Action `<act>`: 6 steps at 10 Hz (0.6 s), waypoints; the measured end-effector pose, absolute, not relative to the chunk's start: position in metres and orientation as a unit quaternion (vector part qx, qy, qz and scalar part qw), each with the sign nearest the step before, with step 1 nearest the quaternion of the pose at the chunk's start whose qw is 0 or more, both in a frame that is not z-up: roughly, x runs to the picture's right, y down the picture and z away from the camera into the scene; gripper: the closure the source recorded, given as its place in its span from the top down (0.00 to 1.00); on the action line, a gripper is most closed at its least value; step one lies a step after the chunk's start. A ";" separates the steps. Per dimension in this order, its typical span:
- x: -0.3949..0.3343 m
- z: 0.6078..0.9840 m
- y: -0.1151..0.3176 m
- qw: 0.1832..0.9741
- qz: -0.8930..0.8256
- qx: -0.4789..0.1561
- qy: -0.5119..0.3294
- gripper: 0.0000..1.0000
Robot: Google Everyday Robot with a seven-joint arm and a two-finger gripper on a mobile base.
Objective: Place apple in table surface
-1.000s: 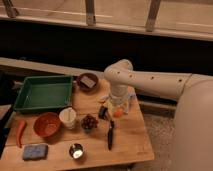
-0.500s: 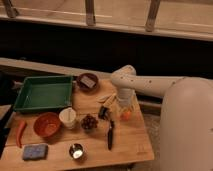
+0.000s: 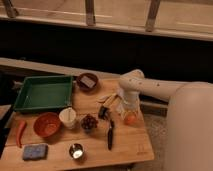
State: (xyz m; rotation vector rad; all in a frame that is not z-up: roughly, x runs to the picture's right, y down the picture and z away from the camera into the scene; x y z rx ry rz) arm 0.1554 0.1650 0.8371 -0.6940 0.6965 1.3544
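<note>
Over the last second your arm has swung in and dropped: the gripper [image 3: 129,111] now hangs low over the right side of the table surface [image 3: 130,145], where a second ago it sat higher and further back. The apple [image 3: 130,118] shows as an orange-yellow ball directly beneath the gripper, at or just above the wood. Whether the gripper is pinching it or has let go, you cannot tell from here. Judged from that, the placement is in its last stage; what remains is at most a release and a straight lift.

Just to the gripper's left lie a dark-handled tool [image 3: 110,136] and a small pale-and-dark object [image 3: 106,107], both near enough to clip if you drift that way. Further left sit a small bowl of dark fruit [image 3: 89,122], a white cup [image 3: 68,117], the orange bowl [image 3: 47,125] and the green tray [image 3: 42,92], all well apart from the gripper. A dark bowl [image 3: 87,81] stands behind and to the left. To the gripper's right the table edge is close, so the apple may roll off.
</note>
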 end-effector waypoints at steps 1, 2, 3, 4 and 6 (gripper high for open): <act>0.144 0.837 0.170 0.673 0.596 -0.315 0.303 0.45; 0.136 0.837 0.170 0.676 0.595 -0.318 0.298 0.53; 0.129 0.837 0.168 0.678 0.596 -0.319 0.288 0.63; 0.123 0.833 0.164 0.682 0.595 -0.318 0.280 0.70; 0.124 0.829 0.163 0.685 0.593 -0.319 0.278 0.73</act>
